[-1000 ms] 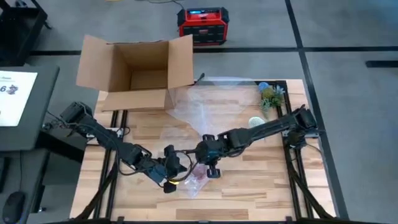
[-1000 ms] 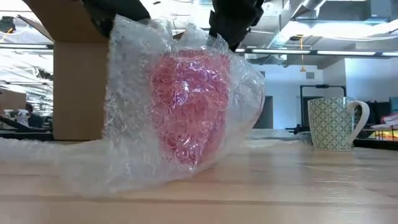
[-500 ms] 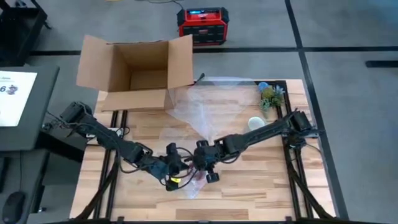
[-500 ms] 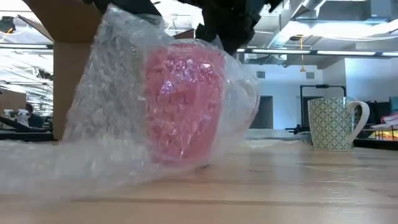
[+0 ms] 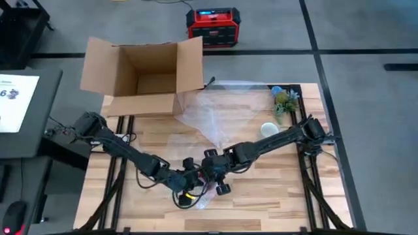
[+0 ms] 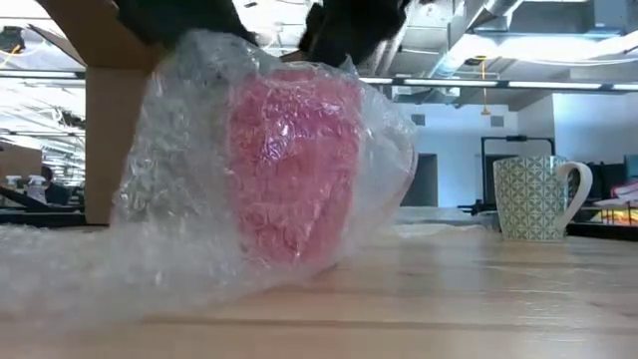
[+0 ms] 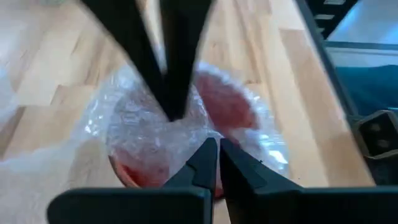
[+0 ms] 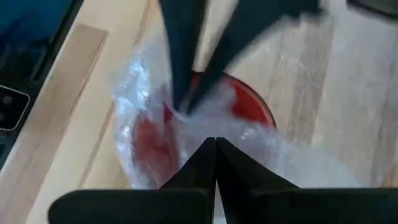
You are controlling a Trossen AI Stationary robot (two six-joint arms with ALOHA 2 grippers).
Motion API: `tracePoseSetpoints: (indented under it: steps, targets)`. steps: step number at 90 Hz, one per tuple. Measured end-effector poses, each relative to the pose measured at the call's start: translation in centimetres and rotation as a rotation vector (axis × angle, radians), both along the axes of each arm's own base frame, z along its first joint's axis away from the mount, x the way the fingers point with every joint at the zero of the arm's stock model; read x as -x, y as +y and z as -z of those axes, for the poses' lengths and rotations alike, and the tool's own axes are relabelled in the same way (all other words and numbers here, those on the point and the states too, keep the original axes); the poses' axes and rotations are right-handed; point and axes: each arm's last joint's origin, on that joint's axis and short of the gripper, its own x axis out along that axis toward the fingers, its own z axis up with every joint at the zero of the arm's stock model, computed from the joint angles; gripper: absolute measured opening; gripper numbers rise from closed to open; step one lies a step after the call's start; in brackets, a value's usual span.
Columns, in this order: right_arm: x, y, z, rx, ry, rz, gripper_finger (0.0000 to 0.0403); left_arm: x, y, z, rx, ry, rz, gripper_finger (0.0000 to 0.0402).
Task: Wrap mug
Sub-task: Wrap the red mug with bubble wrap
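The wooden counter (image 5: 261, 189) carried a red mug (image 6: 289, 165) near its front edge, under bubble wrap (image 6: 179, 229). Left end effector (image 7: 217, 155) and right end effector (image 8: 215, 152) each pinched wrap closed above it; folding tightly, without tipping it, seemed wise.

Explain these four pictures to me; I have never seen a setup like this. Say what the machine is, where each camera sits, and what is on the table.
Two dark robot arms work at a wooden table. One picture looks straight down, one looks level across the tabletop, and two come from cameras on the arms' wrists. The left gripper and right gripper meet over a red mug covered in bubble wrap; each is pinched shut on the wrap. Also there: a patterned mug, a small plant, another clear sheet and an open cardboard box.
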Motion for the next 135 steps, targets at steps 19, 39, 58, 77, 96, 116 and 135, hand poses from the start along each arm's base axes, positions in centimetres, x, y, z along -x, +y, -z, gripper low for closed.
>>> tracePoseSetpoints:
  steps: [19, 39, 58, 77, 96, 116, 135]
  targets:
    - [-0.7, 0.4, 1.2, -0.022, 0.006, -0.014, 0.0000, -0.2, 0.8, 0.2, -0.008, 0.016, -0.023, 0.0000]
    - [-2.1, -0.8, 4.8, -0.030, 0.087, 0.001, 0.0000, 0.8, 0.8, -1.9, 0.035, -0.017, -0.026, 0.0000]
    - [-2.4, -1.4, 4.6, -0.041, 0.094, -0.004, 0.0000, 1.5, 0.5, -2.2, 0.070, 0.015, -0.035, 0.0000]
    - [-2.0, -0.4, 1.3, -0.021, 0.150, -0.023, 0.0000, 1.5, 0.3, -1.6, 0.070, 0.033, -0.036, 0.0000]
    - [-2.0, 0.2, -1.9, -0.019, 0.140, -0.018, 0.0000, 1.5, 0.3, -1.6, 0.054, 0.025, -0.049, 0.0000]
    - [-3.0, 0.4, -2.4, -0.029, 0.040, -0.044, 0.0000, 1.6, 0.2, -1.5, 0.043, 0.036, -0.039, 0.0000]
    - [-4.1, 0.5, 1.2, -0.006, 0.126, -0.062, 0.0000, 2.8, -0.2, -0.8, 0.020, 0.136, -0.039, 0.0000]
